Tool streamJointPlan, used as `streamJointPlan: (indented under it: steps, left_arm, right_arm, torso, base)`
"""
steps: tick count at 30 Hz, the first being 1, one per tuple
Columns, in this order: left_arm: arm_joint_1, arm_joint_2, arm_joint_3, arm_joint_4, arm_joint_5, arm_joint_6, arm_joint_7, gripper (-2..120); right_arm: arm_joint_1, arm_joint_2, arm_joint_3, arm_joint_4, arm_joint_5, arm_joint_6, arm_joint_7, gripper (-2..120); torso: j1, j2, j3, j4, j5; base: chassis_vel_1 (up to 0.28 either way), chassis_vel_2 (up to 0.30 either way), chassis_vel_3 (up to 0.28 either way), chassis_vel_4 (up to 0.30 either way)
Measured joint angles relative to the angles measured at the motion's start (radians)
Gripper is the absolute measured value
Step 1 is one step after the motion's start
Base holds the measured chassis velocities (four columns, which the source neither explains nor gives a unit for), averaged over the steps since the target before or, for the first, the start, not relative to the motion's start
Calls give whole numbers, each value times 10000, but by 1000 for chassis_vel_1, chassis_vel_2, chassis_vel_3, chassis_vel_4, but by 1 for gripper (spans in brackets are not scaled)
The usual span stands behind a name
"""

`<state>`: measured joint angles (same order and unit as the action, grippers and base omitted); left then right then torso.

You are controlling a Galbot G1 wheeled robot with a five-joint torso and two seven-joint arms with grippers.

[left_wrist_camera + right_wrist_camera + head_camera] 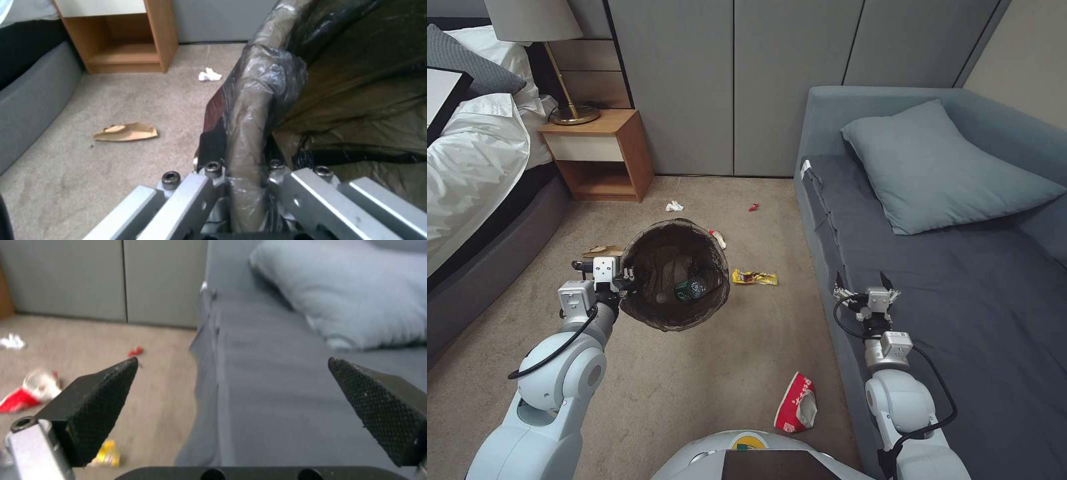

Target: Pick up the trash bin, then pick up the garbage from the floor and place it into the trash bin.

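From the head view, the left gripper [624, 277] is clamped on the near-left rim of the bin [675, 275], which it holds above the carpet [694, 387]. Inside the bin lies a bottle [691, 289]. Just right of the bin is a yellow wrapper [754, 277]; beyond it, a tissue [674, 206] and a small red scrap [753, 207]. A brown wrapper [602, 251] peeks out at the bin's left, and a red-and-white wrapper [795, 404] lies on the robot's side of the bin, to its right. The right gripper [865, 283] hangs over the sofa [960, 280], well right of the bin, jaws spread wide and empty.

From the left wrist, the fingers [213, 133] pinch the bin's bagged rim [253, 110]. Beside the bin lie the brown wrapper [126, 132] and, farther off, the tissue [209, 75].

From the right wrist, the two fingertips [100, 400] stand far apart with nothing between them, over the sofa's [276, 380] edge. On the carpet [80, 340] lie the red-and-white wrapper [29, 391], yellow wrapper [106, 454], red scrap [135, 351] and tissue [11, 341].
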<state>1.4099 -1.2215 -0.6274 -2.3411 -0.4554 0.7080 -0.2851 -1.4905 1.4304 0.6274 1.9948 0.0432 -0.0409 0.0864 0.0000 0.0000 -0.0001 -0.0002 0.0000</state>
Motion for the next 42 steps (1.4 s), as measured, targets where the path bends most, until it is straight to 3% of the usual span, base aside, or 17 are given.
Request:
streamJointPlan:
  steps: [1,6,13,24,42]
  left_arm:
    - [0,0,0,0,0,0,0,0]
    - [-67,23,4,143,-7,-15,-4,0]
    - [-75,-18,69,171,-7,-24,-15,0]
    - [26,16,18,143,-29,-28,-30,0]
    - [57,-51,84,158,32,-19,-35,0]
  right_arm:
    - [0,0,0,0,0,0,0,100]
    - [171,-623,-1032,555,1384,-2324,809,100]
    - [421,-1074,-1988,331,3265,-3836,1624,100]
    - [1391,-1627,-3201,-1000,5768,-4888,2707,100]
    - [1474,-1157,-3319,-2179,5867,-4967,3365,100]
  torso:
    - [0,0,0,0,0]
    - [0,0,1,2,0]
    - [0,0,1,1,0]
    - [0,0,1,2,0]
    - [0,0,2,1,0]
  base:
    - [55,-45,-33,31]
    - [0,0,0,0]
    - [0,0,0,0]
    - [0,0,0,0]
    - [0,0,0,0]
